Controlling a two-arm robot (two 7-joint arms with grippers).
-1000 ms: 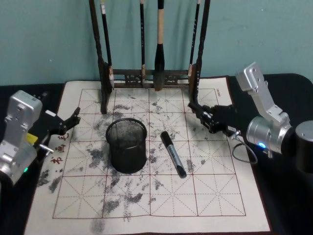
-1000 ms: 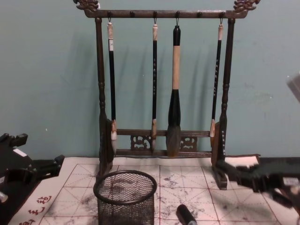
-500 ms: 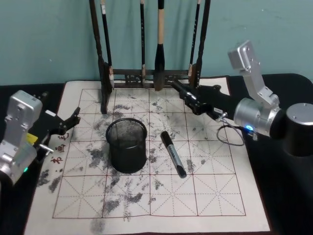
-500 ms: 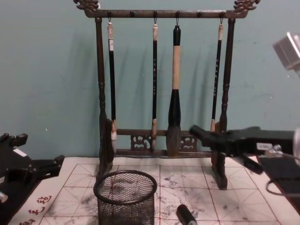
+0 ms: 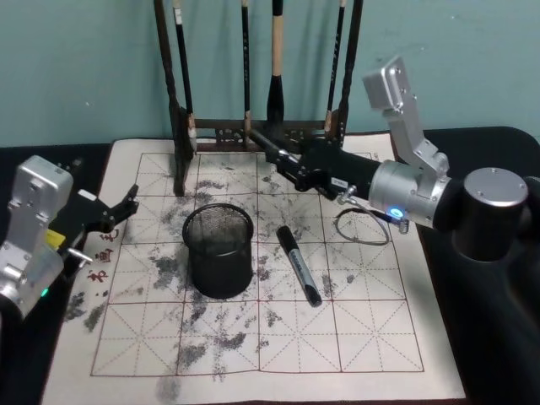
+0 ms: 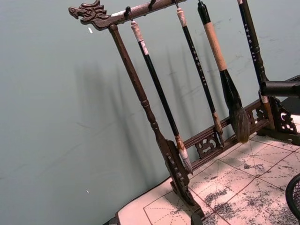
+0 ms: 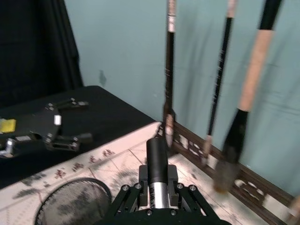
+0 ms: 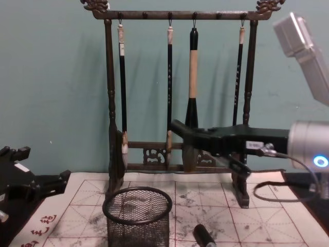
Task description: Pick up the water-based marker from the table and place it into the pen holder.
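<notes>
1. Head view: the right gripper (image 5: pixel 268 150) hangs above the mat (image 5: pixel 371 337), fingers closed on a marker; I judge it is lining up over its target. Another marker (image 5: pixel 299 265) lies flat below its tip, toward the robot, just beside the holder (image 5: pixel 219 253) but apart from it. The left gripper (image 5: pixel 125 204) sits spread and well off to the side, probably to leave room.
2. Left wrist view: the rack (image 6: pixel 154 126) stands ahead. The holder's rim is cut off at the edge.
3. Right wrist view: the holder's mesh mouth shows at the lower left, beside the gripper. I judge the other marker hidden under the gripper's body.
4. Chest view: the gripper crosses before the rack, above the holder. Most of the other marker is cut off at the edge.
</notes>
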